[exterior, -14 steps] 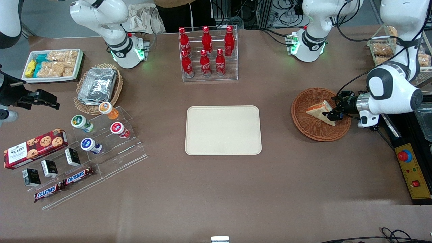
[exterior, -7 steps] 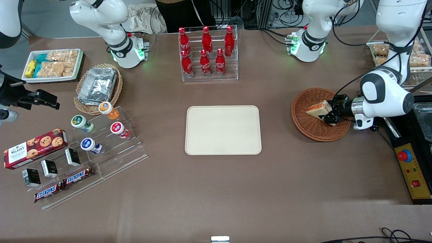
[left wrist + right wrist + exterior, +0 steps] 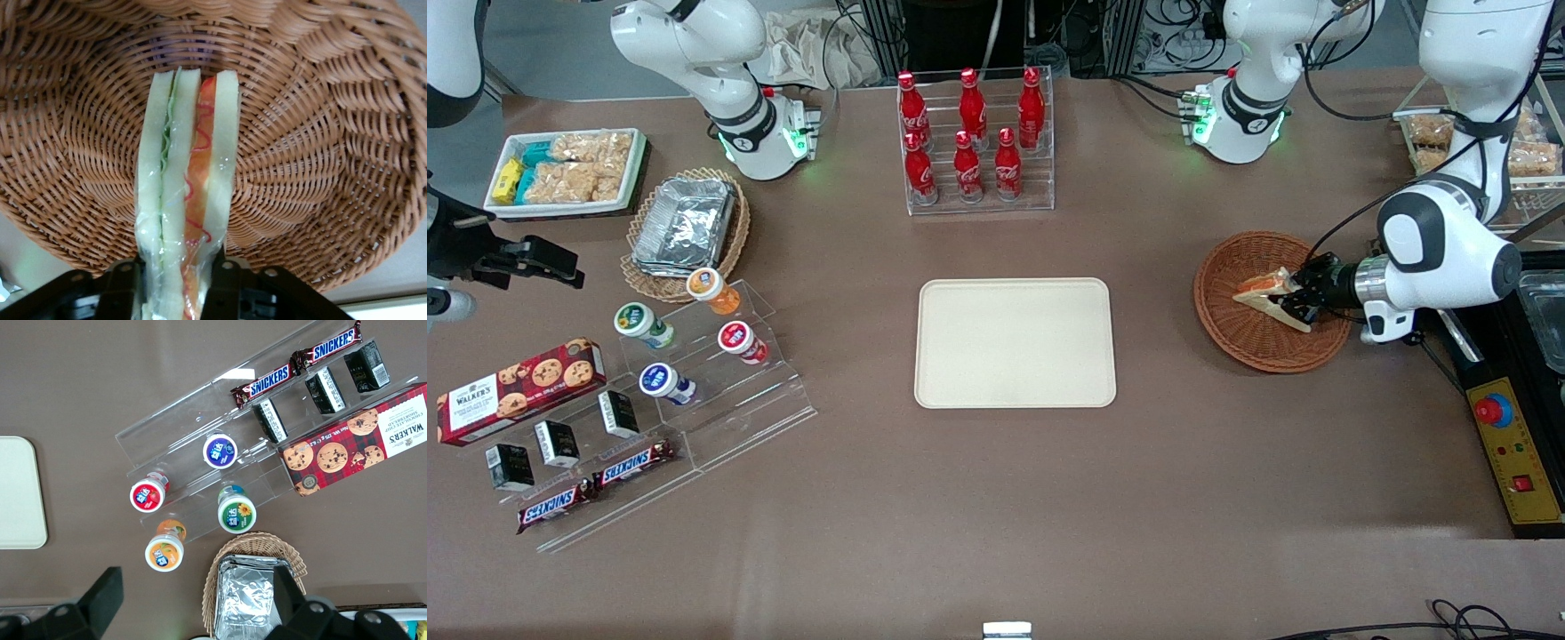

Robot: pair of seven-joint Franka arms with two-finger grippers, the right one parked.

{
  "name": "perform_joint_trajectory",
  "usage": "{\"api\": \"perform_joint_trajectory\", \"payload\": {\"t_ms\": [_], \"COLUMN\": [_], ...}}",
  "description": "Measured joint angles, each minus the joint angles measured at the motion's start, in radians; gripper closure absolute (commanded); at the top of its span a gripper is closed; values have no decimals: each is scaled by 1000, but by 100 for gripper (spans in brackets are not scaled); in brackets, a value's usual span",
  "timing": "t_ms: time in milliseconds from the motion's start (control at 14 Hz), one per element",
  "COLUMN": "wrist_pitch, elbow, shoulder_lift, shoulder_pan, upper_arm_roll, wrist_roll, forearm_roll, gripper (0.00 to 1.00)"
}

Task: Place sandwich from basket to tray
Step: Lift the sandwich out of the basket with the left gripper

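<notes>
While the gripper (image 3: 1291, 300) pinches one wrapped sandwich (image 3: 187, 193) between its closed fingers (image 3: 225, 280) just above the reddish-brown wicker basket (image 3: 1249, 338), it should lift straight up, keeping the squeeze gentle, before crossing to the one empty tray (image 3: 1015, 343) mid-table.

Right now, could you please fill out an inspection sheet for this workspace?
Surface: brown table top, flat.
Job's things: triangular white-bread sandwich over the reddish-brown wicker basket; cream rectangular plastic tray bare.
Clutter: red cola bottles in a clear rack, foil containers, cookie box.
Grippers: left arm's hand shut on the sandwich, above the basket.
Cables: black cable at the table edge nearest the front camera.
Surroundings: emergency-stop box.
</notes>
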Motion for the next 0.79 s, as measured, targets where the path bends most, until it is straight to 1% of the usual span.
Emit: {"api": "perform_joint_trajectory", "payload": {"t_ms": [214, 429, 500, 643, 786], "wrist_pitch": [-42, -163, -206, -301, -405], "elbow": [23, 89, 117, 189, 283], "shoulder_lift": [-17, -54, -69, -95, -110], "shoulder_pan": [0, 0, 0, 0, 0], "upper_arm_roll": [-2, -1, -1, -1, -1], "wrist_roll": [0, 1, 1, 0, 0], "forearm_roll": [0, 3, 13, 64, 96], "gripper": [79, 78, 78, 78, 78]}}
